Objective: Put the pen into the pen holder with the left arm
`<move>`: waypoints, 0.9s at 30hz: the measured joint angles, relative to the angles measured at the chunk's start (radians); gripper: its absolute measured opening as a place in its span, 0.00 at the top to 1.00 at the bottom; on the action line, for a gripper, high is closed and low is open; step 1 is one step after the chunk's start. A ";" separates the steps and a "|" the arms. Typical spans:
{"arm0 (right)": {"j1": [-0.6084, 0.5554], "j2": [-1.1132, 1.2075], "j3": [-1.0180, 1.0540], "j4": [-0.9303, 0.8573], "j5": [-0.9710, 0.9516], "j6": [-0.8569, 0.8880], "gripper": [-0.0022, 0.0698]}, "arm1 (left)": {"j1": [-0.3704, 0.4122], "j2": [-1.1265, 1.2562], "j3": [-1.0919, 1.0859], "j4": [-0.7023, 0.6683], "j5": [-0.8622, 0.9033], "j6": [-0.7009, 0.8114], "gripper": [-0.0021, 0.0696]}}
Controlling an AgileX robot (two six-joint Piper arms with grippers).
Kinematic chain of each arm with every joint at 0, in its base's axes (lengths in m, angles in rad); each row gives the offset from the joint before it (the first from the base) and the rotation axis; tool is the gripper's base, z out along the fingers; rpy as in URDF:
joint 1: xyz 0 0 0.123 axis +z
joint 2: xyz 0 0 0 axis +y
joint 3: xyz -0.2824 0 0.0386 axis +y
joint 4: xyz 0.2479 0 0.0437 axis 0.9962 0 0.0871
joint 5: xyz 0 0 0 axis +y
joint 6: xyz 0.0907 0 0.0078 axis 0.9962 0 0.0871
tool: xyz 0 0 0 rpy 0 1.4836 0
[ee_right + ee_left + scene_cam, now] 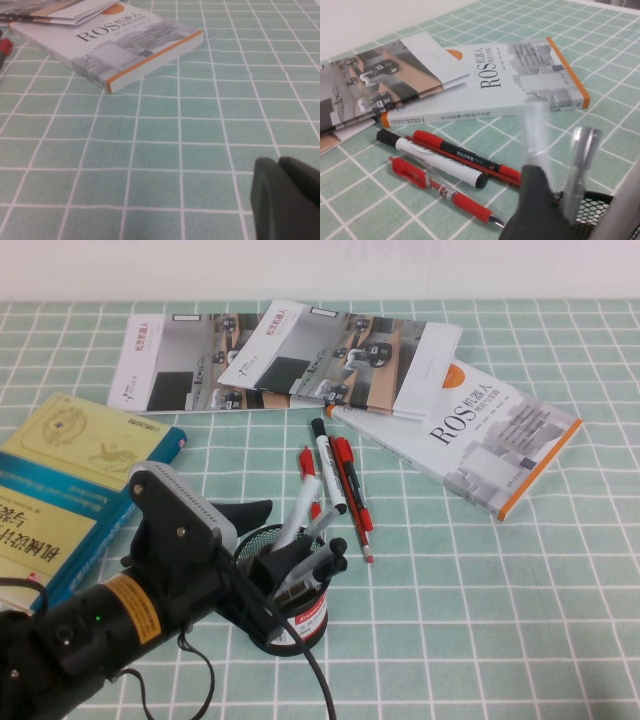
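The black mesh pen holder (312, 626) with its white-and-red label stands at the table's front middle, and its rim shows in the left wrist view (592, 210). The slim white pen (296, 514) leans upright in it among grey and black pens (325, 558); it also shows in the left wrist view (537, 132). My left gripper (284, 570) is at the holder's mouth with its fingers among the pens, open, and one dark finger (535, 210) is close to the white pen. My right gripper (287, 200) hovers low over bare cloth, shut and empty, and is out of the high view.
Two red pens (350, 490) and a white marker with a black cap (328, 468) lie just behind the holder. A ROS book (470, 435) lies at back right, brochures (290, 360) at the back, and a yellow-and-teal book (60, 480) at left.
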 joint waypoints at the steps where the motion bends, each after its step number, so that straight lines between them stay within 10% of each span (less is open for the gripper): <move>1: 0.000 0.000 0.000 0.000 0.000 0.000 1.00 | 0.000 0.000 0.000 0.000 0.002 0.000 0.42; 7: 0.000 0.000 0.000 0.000 0.000 0.000 1.00 | 0.000 -0.110 0.000 0.000 0.106 0.000 0.43; 14: 0.000 0.000 0.000 0.000 0.000 0.000 1.00 | 0.000 -0.437 0.002 0.000 0.380 -0.082 0.91; 27: 0.000 0.000 0.000 0.000 0.000 0.000 1.00 | 0.000 -0.982 0.144 -0.011 0.709 -0.234 0.97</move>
